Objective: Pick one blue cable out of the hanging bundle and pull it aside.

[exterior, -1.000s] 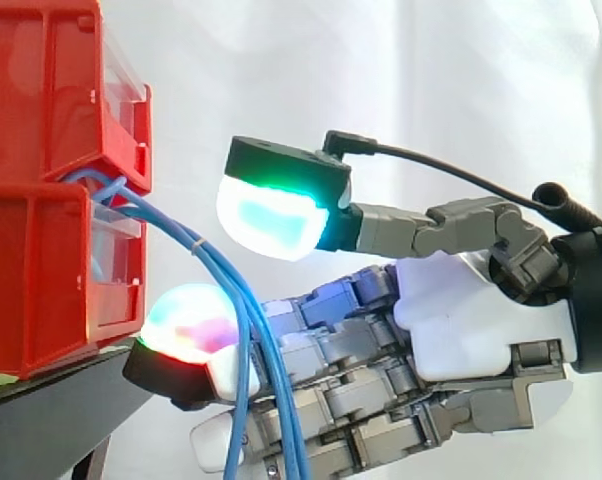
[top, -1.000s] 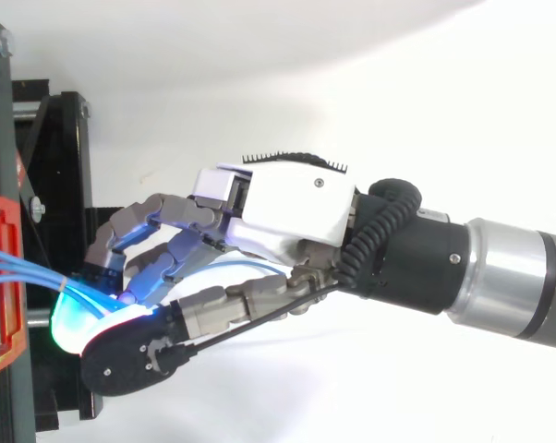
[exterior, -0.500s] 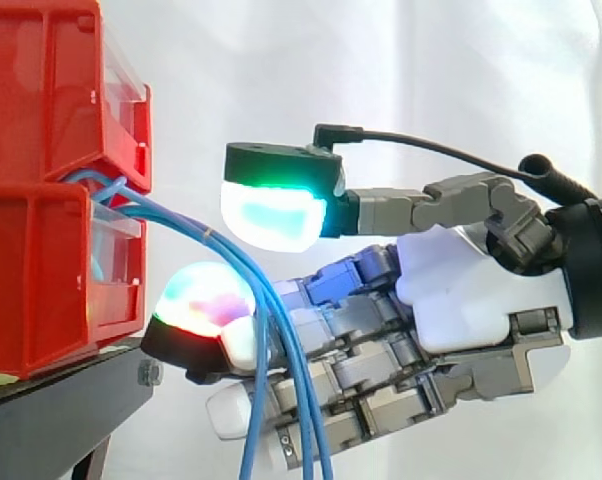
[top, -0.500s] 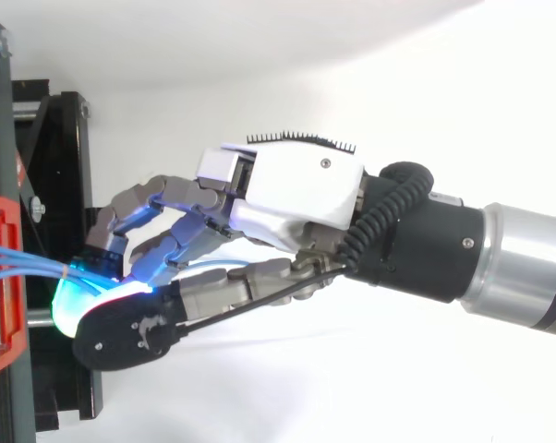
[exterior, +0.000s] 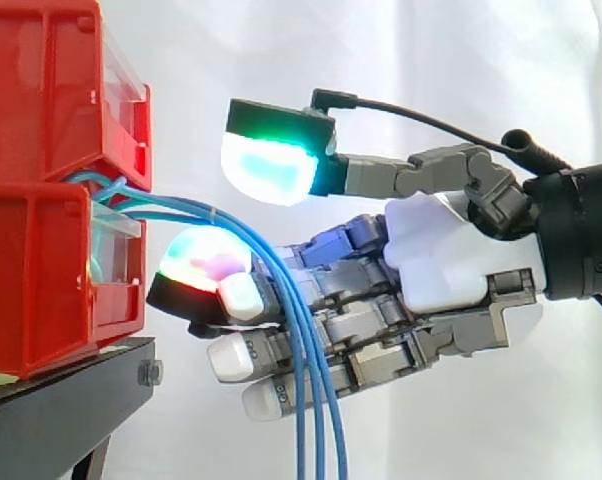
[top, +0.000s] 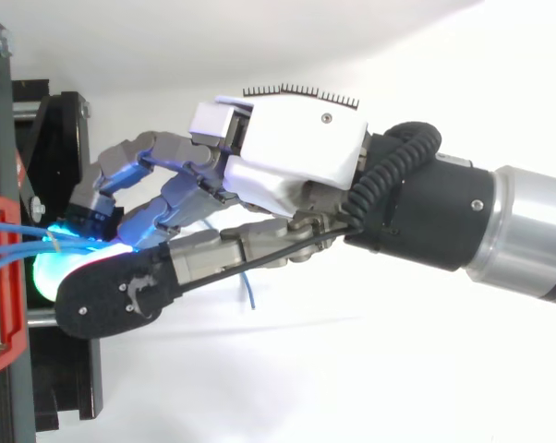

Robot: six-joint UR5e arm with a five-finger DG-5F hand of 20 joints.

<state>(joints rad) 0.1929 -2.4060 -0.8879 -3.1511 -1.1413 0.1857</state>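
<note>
A bundle of thin blue cables point(exterior: 171, 207) comes in level above the fingers point(exterior: 243, 354), arches over their tips, then hangs straight down across their near side, strands close together.

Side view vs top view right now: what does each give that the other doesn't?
Side view: the thin blue cables arch out between the stacked red plastic bins, then hang down across the hand's fingers; its glowing thumb pad sits clear above them. Top view: a loose blue cable end under the palm, and the silver arm tube. Both: hand at the cables, no pinch.
</note>
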